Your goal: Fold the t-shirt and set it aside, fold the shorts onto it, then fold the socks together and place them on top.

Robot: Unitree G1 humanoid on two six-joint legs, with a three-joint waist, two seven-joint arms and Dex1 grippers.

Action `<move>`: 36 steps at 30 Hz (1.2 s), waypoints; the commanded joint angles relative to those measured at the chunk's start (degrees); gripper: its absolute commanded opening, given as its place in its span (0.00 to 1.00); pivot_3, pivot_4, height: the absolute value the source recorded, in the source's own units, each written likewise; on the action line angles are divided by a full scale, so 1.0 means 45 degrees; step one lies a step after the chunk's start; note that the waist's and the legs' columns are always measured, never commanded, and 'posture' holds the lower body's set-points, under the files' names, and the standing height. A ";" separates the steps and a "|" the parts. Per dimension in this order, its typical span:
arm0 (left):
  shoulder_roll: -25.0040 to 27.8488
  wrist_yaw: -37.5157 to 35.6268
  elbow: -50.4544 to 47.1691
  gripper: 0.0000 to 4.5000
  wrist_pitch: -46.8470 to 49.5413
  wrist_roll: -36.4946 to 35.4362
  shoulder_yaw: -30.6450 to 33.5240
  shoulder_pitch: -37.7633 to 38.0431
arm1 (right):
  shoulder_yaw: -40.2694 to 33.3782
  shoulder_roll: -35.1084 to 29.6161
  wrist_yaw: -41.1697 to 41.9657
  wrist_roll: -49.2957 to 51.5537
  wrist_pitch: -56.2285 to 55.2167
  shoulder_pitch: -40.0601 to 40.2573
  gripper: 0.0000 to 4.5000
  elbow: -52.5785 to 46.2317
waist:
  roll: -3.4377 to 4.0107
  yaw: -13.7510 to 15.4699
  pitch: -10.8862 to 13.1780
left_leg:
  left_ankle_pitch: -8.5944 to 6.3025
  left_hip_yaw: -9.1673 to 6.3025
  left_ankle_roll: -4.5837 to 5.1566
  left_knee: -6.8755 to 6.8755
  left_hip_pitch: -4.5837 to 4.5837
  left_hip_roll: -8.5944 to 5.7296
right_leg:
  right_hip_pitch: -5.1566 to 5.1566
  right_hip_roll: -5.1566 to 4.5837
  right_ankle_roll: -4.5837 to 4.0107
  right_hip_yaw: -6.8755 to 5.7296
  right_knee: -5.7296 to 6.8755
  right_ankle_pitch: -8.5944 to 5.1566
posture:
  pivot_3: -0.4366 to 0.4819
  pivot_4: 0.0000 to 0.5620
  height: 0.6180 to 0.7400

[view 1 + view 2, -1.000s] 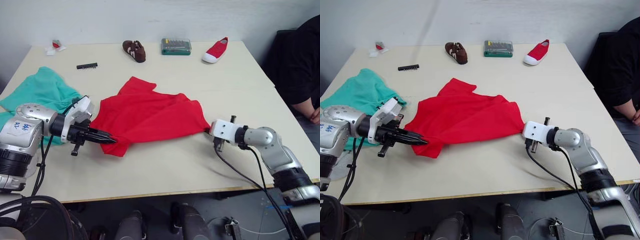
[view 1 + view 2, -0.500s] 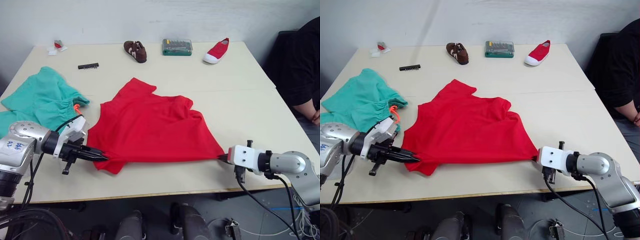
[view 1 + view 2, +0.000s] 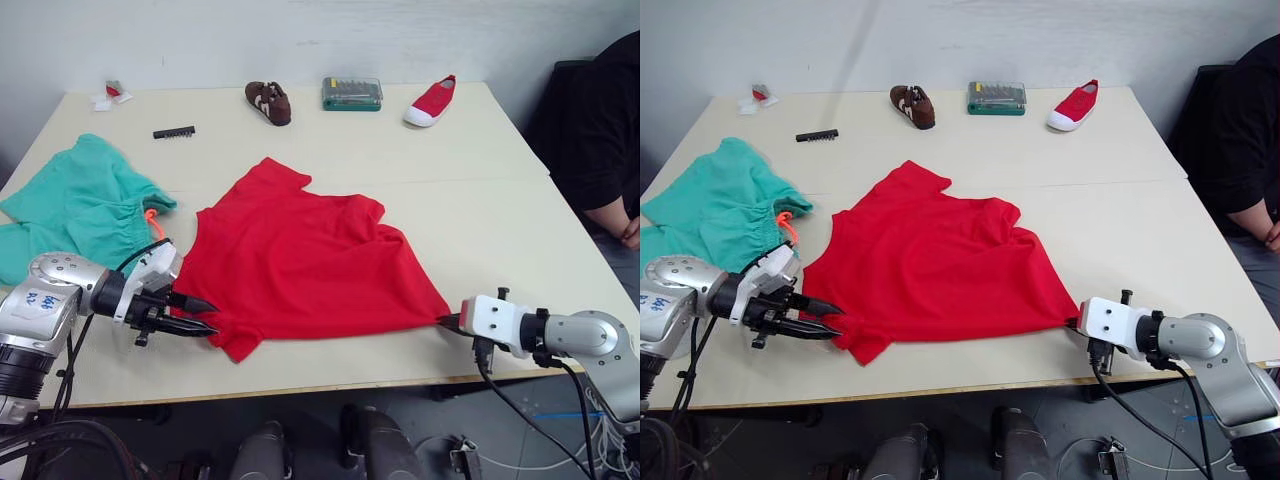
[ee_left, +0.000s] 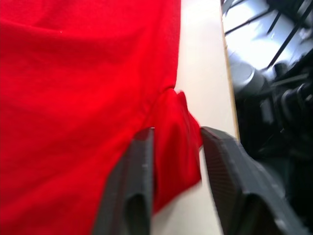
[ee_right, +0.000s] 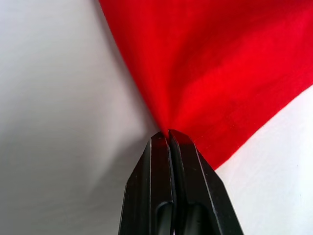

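The red t-shirt (image 3: 310, 260) lies spread in the middle of the table. My right gripper (image 3: 446, 321) is shut on its near right corner, the cloth bunched at the fingertips (image 5: 168, 134). At the shirt's near left corner my left gripper (image 3: 208, 318) stands open, and a red flap (image 4: 176, 142) lies loose between its fingers (image 4: 139, 166). The teal shorts (image 3: 80, 205) with an orange drawstring (image 3: 155, 220) lie crumpled at the left, behind the left arm. The socks are out of view.
Along the table's far side lie a brown shoe (image 3: 268, 101), a green box (image 3: 352, 93), a red shoe (image 3: 431, 101), a black strip (image 3: 173, 131) and a small packet (image 3: 110, 93). A person in black (image 3: 600, 130) sits at the right. The table's front edge (image 3: 330, 385) runs just below both grippers.
Both grippers drew the shirt toward the front edge and spread it. In the last few seconds my left gripper opened and let go of the shirt's left corner; the right one kept hold.
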 commanded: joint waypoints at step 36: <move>0.1218 -0.1455 0.2093 0.00 0.0377 -0.3999 -0.7477 -0.6562 | 0.0089 0.0767 -0.0874 0.0128 0.1519 0.0501 0.00 -0.1527 | -0.0008 -0.0010 -0.0001 | 0.0009 -0.0001 -0.0007 0.0005 -0.0002 0.0000 | -0.0001 0.0030 0.0007 0.0005 0.0017 -0.0012 | 0.48 0.27 1.00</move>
